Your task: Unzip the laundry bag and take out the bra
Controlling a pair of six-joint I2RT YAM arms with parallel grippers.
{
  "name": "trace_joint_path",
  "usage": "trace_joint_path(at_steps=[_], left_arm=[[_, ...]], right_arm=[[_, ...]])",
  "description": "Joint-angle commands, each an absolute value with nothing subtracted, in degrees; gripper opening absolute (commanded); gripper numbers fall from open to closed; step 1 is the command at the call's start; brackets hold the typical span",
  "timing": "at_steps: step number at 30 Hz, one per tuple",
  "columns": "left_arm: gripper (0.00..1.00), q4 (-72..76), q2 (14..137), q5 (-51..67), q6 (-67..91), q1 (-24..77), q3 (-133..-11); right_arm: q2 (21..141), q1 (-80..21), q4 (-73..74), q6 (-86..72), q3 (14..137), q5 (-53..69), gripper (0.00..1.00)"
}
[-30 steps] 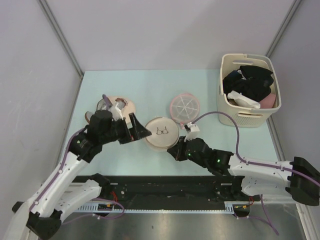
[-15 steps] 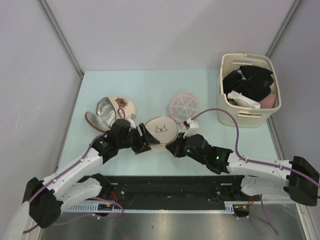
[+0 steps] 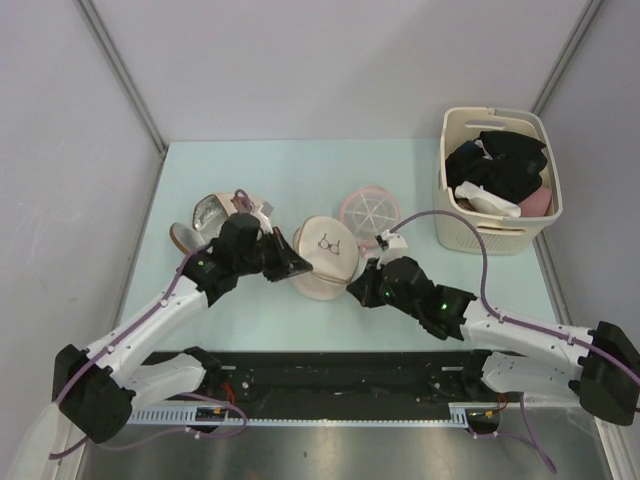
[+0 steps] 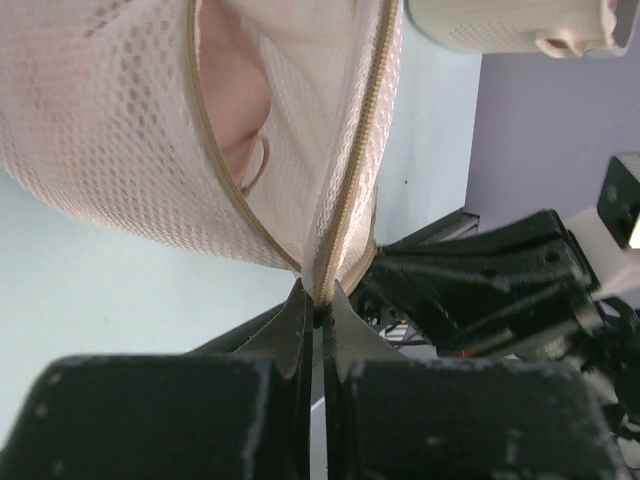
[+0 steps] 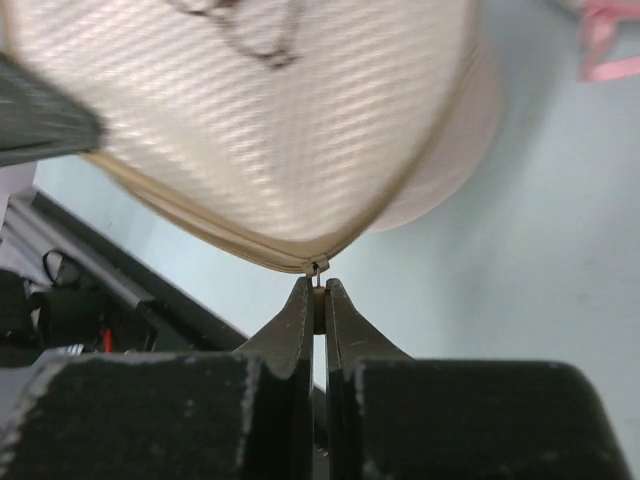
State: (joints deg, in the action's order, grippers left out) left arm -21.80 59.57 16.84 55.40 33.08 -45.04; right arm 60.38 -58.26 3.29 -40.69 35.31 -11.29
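The laundry bag (image 3: 325, 252), a pale cream mesh drum with a small dark mark on its round face, is tipped up on the table between my two grippers. My left gripper (image 3: 302, 267) is shut on the bag's left edge, pinching the zip seam (image 4: 318, 298). In the left wrist view the zip's two tan sides (image 4: 355, 170) spread apart above the jaws. The bra (image 4: 238, 120) shows between them as pale pink fabric inside the mesh. My right gripper (image 3: 356, 289) is shut on the small metal zipper pull (image 5: 318, 272) at the bag's lower right edge (image 5: 250, 100).
A cream basket (image 3: 497, 238) of black and white clothes stands at the back right. A flat pink disc with white spokes (image 3: 369, 212) lies just behind the bag. A beige dome with silver lining (image 3: 213, 213) lies at the left, behind my left arm.
My left gripper came over from beside the beige dome and closed on the bag's left edge. The bag has tipped up from lying flat. The right gripper stayed shut and shifted slightly right.
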Motion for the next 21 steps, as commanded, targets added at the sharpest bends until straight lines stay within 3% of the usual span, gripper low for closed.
trace_joint_path(at_steps=[1, 8, 17, 19, 21], left_arm=[[0.00, -26.35, 59.76, 16.96, 45.98, 28.05, -52.64], [0.01, -26.55, 61.52, 22.05, 42.01, 27.07, -54.15], [0.00, -26.89, 61.26, 23.38, 39.82, 26.98, -53.70], [0.00, -27.60, 61.26, 23.20, 38.77, 27.07, -54.23], [0.01, -27.42, 61.43, 23.64, 38.23, 27.07, -54.32]], right_arm=[[58.71, -50.74, 9.31, -33.24, 36.91, -10.11, 0.00], [59.32, -38.25, 5.90, -28.92, 36.12, -4.05, 0.00], [65.56, -36.57, 2.20, -27.16, 36.04, 1.32, 0.00], [65.74, -36.13, 3.77, -26.81, 36.04, 1.58, 0.08], [64.26, -35.42, 5.00, -26.81, 36.03, 2.11, 0.34]])
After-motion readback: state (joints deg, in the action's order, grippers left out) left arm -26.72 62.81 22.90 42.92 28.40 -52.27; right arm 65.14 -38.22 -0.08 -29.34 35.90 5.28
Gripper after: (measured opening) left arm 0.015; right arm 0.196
